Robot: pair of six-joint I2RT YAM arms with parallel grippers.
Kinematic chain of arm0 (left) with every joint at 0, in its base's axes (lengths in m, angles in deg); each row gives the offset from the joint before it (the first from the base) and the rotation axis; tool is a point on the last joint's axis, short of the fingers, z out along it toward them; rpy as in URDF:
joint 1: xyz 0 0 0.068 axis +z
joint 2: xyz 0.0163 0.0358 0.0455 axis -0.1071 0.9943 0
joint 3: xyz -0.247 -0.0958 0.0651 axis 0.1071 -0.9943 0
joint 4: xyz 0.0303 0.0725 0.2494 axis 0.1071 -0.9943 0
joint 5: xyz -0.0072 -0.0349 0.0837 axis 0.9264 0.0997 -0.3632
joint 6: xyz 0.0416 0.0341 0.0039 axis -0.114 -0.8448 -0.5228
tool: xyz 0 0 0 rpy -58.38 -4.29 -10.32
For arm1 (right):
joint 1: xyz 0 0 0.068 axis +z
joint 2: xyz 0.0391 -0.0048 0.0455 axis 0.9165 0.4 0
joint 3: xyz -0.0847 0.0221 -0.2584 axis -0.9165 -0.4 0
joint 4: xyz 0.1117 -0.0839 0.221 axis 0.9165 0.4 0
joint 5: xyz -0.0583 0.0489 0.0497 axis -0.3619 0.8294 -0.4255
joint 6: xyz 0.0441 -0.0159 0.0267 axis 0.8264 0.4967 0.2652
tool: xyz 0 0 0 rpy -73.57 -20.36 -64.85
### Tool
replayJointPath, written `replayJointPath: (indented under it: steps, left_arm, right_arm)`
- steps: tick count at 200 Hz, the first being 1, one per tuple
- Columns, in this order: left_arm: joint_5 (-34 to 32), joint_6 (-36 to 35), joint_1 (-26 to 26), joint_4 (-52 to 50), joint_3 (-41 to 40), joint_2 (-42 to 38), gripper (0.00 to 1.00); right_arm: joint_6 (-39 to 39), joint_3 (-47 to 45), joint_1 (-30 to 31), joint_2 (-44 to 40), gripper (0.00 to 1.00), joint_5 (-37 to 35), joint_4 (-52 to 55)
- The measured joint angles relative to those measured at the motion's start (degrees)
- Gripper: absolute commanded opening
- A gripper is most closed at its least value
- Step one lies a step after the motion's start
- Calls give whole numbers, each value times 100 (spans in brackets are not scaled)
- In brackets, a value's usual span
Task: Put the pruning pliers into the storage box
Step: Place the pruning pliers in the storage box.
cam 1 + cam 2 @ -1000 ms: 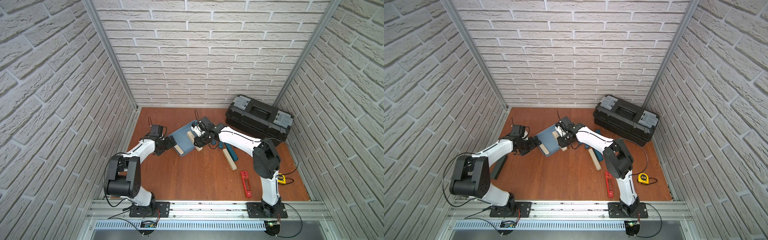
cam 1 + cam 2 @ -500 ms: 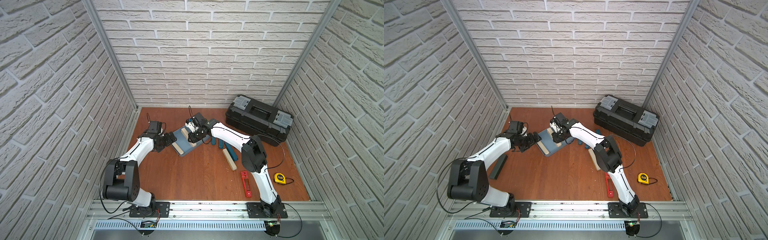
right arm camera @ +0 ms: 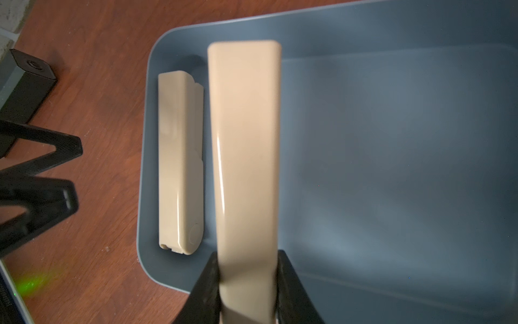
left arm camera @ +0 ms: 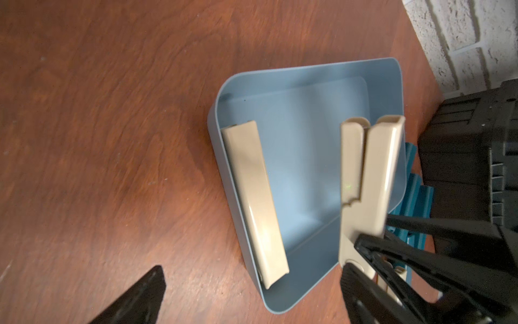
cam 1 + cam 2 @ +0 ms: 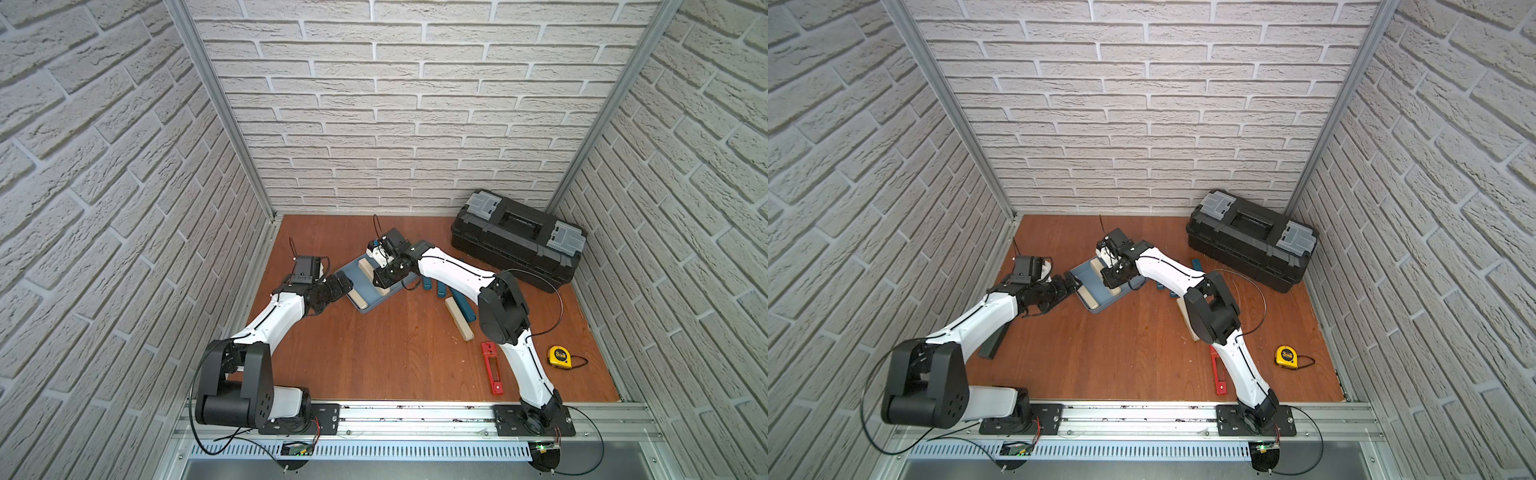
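Note:
A red thing [image 5: 491,368], slim and bright with a dark slot, lies on the floor near the front right, beside my right arm's lower link and far from both grippers. The storage box [image 5: 365,308], a shallow light blue tray, sits mid-floor. My right gripper [image 3: 246,261] hovers over the storage box [image 3: 392,140], shut on the beige two-handled pruning pliers. A second beige tool [image 3: 179,162] lies inside along the box's left wall. My left gripper [image 4: 252,269] stands wide open and empty at that side of the storage box [image 4: 308,67].
A third beige tool [image 5: 459,319] and several teal bars [image 5: 461,303] lie right of the box. A big black toolbox [image 5: 519,237] stands at the back right. A yellow tape measure [image 5: 559,356] sits front right, and a dark grey bar [image 5: 992,345] lies by the left wall.
My right gripper has carried the beige pruning pliers leftward from the box's right edge to over its inside. The left gripper has shifted slightly along the box's left side, still open.

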State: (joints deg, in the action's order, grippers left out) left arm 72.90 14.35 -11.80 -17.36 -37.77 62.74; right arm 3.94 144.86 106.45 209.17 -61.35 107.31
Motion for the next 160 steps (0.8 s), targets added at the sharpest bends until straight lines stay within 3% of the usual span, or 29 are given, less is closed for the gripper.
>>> replayJointPath:
  steps: [160]
  left_arm:
    - [299, 223, 151, 785, -538, -133, 98]
  right_arm:
    - [-79, 876, 109, 890, 3, 341, 35]
